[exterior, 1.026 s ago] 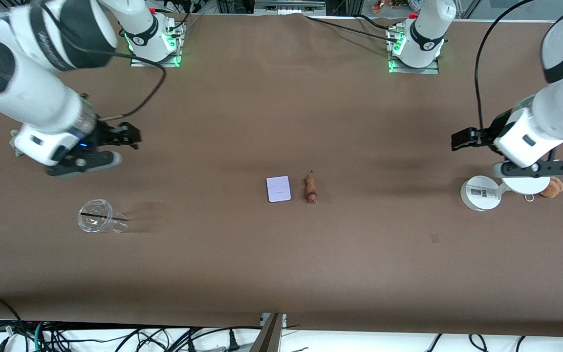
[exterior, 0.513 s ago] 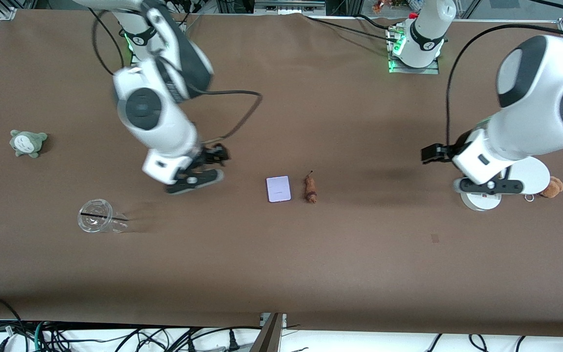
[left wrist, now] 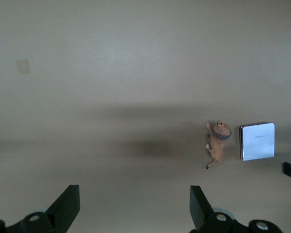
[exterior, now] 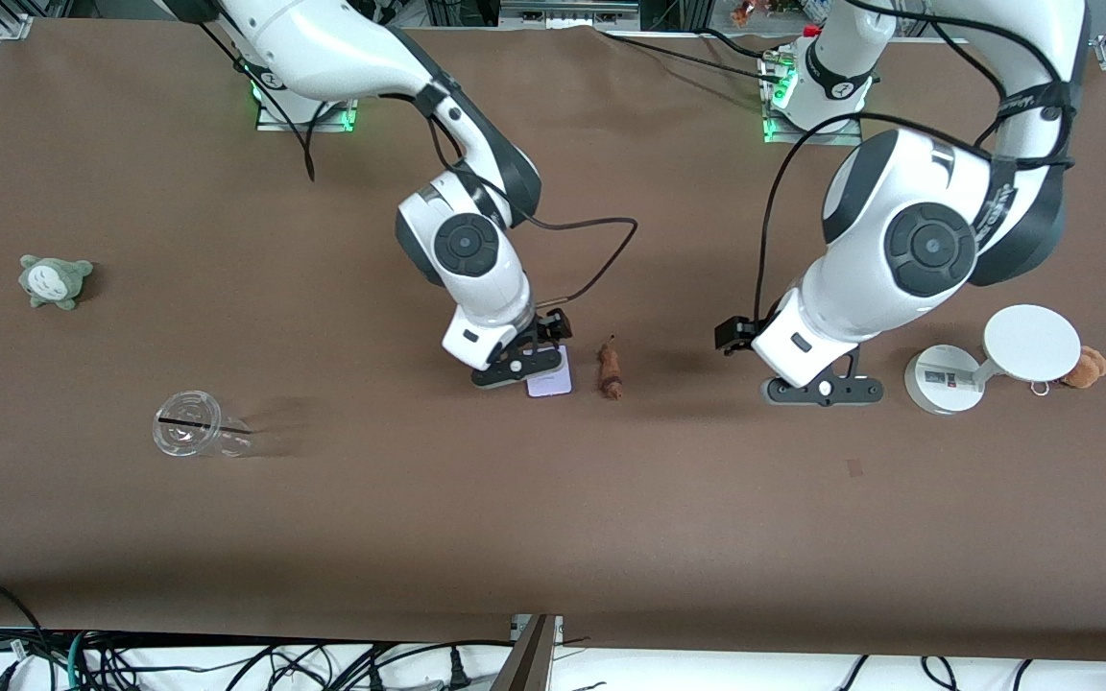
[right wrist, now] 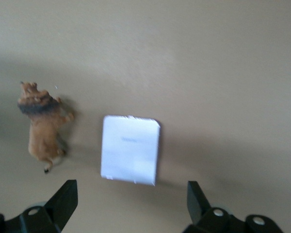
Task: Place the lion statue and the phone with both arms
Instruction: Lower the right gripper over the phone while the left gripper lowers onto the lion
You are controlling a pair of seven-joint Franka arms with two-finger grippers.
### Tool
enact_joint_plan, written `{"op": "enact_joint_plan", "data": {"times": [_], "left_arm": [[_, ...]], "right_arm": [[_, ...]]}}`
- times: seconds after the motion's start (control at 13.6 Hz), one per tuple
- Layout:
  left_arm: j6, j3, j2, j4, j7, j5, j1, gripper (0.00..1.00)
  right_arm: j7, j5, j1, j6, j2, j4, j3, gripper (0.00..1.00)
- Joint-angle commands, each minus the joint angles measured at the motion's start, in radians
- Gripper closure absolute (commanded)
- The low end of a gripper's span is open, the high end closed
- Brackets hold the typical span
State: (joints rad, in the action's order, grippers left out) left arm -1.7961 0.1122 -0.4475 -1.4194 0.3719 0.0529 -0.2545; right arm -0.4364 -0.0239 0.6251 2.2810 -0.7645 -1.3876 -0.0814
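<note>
- Right claw (exterior: 516, 366) hung over the phone (exterior: 550, 383), its two fingers (right wrist: 63, 200) spread wide apart with nothing between them; in the right wrist view the phone sat between the two fingertips' lines.
- Left claw (exterior: 823, 389) hovered over bare desk (exterior: 553, 518) between the lion statue (exterior: 610, 371) and the white stand (exterior: 985, 365), fingers (left wrist: 67, 206) likewise spread wide and empty.
- On the front view's clock face, the white stand stood at about 3 o'clock from the lion statue, toward the left arm's end of the desk, with a disc top on a round base.
- A clear plastic cup (exterior: 193, 435) stood upright at about 8 o'clock from the phone, toward the right arm's end.
- A grey-green plush toy (exterior: 54, 279) sat near that same end, at about 11 o'clock from the cup.
- The phone, a pale lavender-white rectangle, lay flat near the desk's middle.
- A fuzzy orange-brown plush (exterior: 1085, 368) with a metal ring rested just beside the stand.
- The lion statue lay on its side at 3 o'clock from the phone, just beside it without touching, its darker end nearer the front camera.
</note>
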Motion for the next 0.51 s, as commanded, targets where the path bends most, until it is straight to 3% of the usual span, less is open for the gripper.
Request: {"op": "enact_joint_plan", "data": {"times": [0.0,0.44], "left_arm": [[-0.034,-0.008,-0.029,0.017,0.004,0.021,-0.015,0.00],[-0.133,-0.008,-0.069,-0.024,0.047,0.018,-0.035,0.00]], "right_arm": [[-0.021,-0.001,0.039,0.049,-0.065,0.044,0.008,0.00],[-0.016,0.041,0.058,0.126,-0.121,0.044,0.015,0.00]]}}
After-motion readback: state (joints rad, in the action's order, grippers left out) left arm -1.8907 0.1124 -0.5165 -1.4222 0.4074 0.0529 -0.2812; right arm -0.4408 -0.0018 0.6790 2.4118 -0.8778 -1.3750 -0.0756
